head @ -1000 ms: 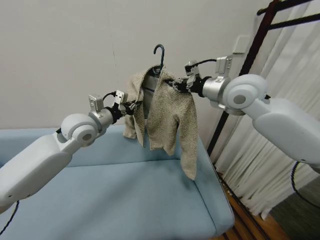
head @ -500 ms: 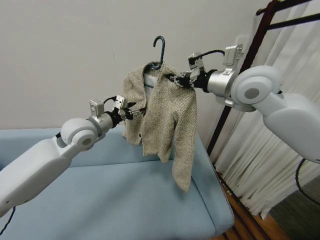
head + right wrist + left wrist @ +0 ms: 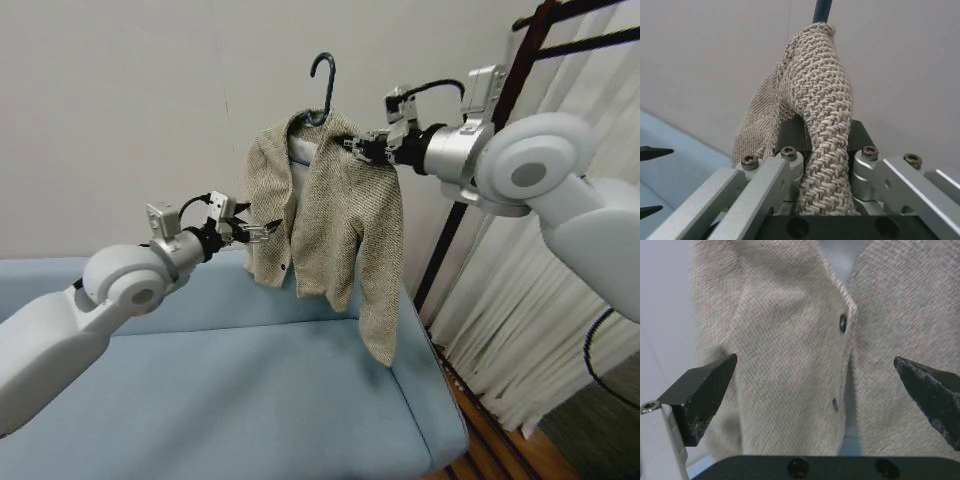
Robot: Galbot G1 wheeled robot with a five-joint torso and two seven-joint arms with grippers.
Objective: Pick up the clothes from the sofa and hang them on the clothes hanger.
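A beige knit cardigan hangs on a dark hanger whose hook sticks up above the collar, high over the sofa. My right gripper is shut on the cardigan's shoulder; in the right wrist view the knit fabric runs between its jaws, below the hook stem. My left gripper is open just left of the cardigan's lower edge, apart from it. In the left wrist view its two dark fingertips stand wide, with the buttoned front beyond them.
The light blue sofa lies below both arms. A dark brown clothes rack stands to the right behind my right arm, with pale curtains beside it. A plain wall is behind the cardigan.
My left gripper has let go of the cardigan's edge, opened and drawn back to the left. My right gripper has lifted the cardigan and hanger a little higher and to the right.
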